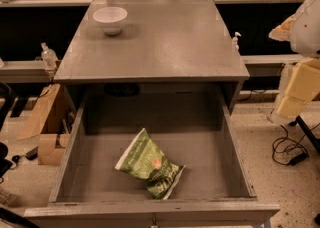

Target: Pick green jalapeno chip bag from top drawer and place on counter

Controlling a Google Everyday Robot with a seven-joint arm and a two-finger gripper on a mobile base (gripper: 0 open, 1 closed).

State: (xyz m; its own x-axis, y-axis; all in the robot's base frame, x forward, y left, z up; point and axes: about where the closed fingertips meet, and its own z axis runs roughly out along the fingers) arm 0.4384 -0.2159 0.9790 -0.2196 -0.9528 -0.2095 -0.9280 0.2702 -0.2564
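The green jalapeno chip bag (150, 164) lies crumpled on the flat bottom of the open top drawer (235, 172), near its front middle. The grey counter (165, 47) is above and behind the drawer. My gripper (296, 89) shows as pale yellowish parts under a white arm at the right edge of the view. It hangs beside the counter's right side, well apart from the bag and higher than the drawer.
A white bowl (110, 19) stands on the counter's back left. A small pump bottle (235, 39) is at the counter's right edge. Cardboard boxes (45, 122) sit on the floor to the left, and cables (287, 152) lie on the floor to the right.
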